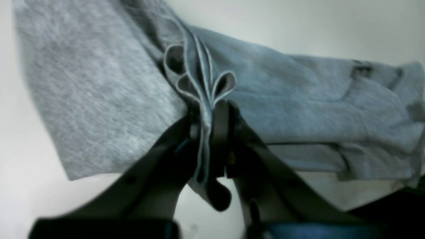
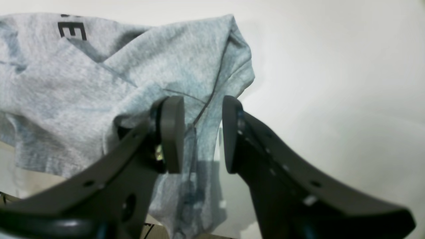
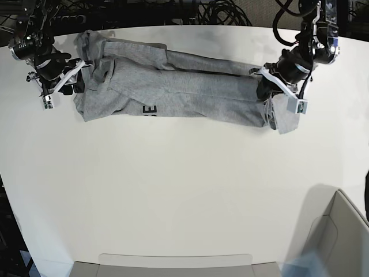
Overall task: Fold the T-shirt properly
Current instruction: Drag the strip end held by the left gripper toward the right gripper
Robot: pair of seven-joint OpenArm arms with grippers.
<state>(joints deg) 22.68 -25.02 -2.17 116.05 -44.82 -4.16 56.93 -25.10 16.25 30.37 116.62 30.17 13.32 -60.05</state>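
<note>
The grey T-shirt lies stretched in a long band across the far side of the white table, black lettering showing on its near edge. My left gripper sits at the shirt's right end. In the left wrist view that gripper is shut on a bunch of folded hem layers of the T-shirt. My right gripper is at the shirt's left end. In the right wrist view the right gripper has its jaws apart, with nothing between them.
A grey bin stands at the near right corner. A low grey tray edge runs along the table's front. Black cables lie beyond the far edge.
</note>
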